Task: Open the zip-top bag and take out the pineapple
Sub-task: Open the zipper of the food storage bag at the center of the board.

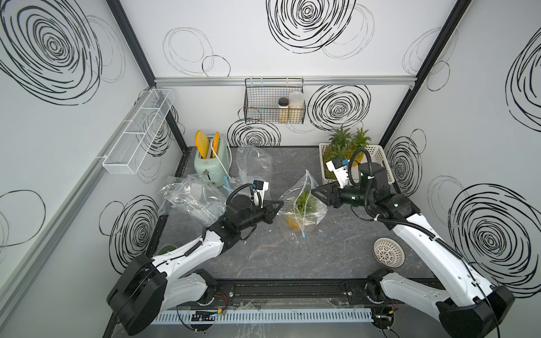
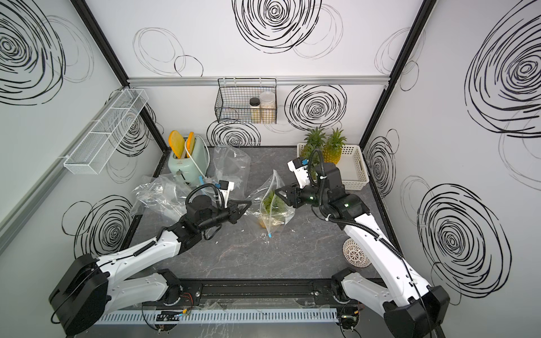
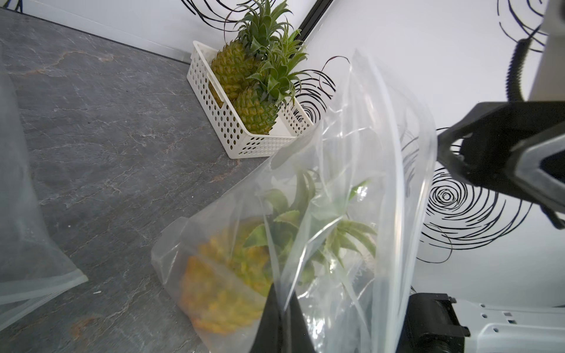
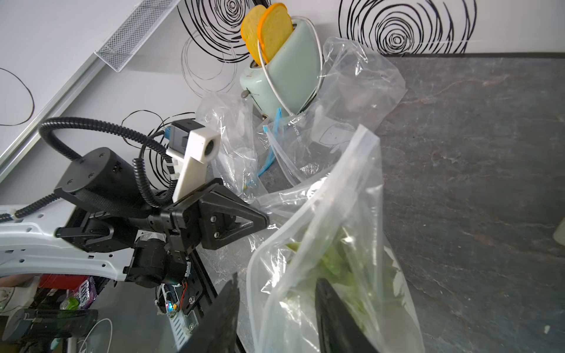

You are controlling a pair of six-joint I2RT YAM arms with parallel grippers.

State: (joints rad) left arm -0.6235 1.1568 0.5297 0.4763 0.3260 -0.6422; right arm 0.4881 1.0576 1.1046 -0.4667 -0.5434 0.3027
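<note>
Presently, left jaws are clamped shut on the bag (image 1: 317, 211) lip, right jaws stand part-open and empty at its mouth, pineapple (image 1: 304, 202) sits inside between them on the desk (image 1: 292, 257); mouth judged open, extraction next, requiring a crown grip.

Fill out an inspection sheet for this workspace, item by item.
Surface: dark marbled tabletop; no spills seen.
Job's things: zip-top bag stands mid-table, mouth up; pineapple inside.
Clutter: empty bags, toaster with two slices, white basket holding spare pineapples, perforated bowl.
Grippers: left gripper shut on the bag's edge; right gripper open at the bag's mouth.
Cables: black conduit loops on both wrists; white toaster cord.
Surroundings: wire basket with two jars, mesh shelf, swirl-patterned walls.
</note>
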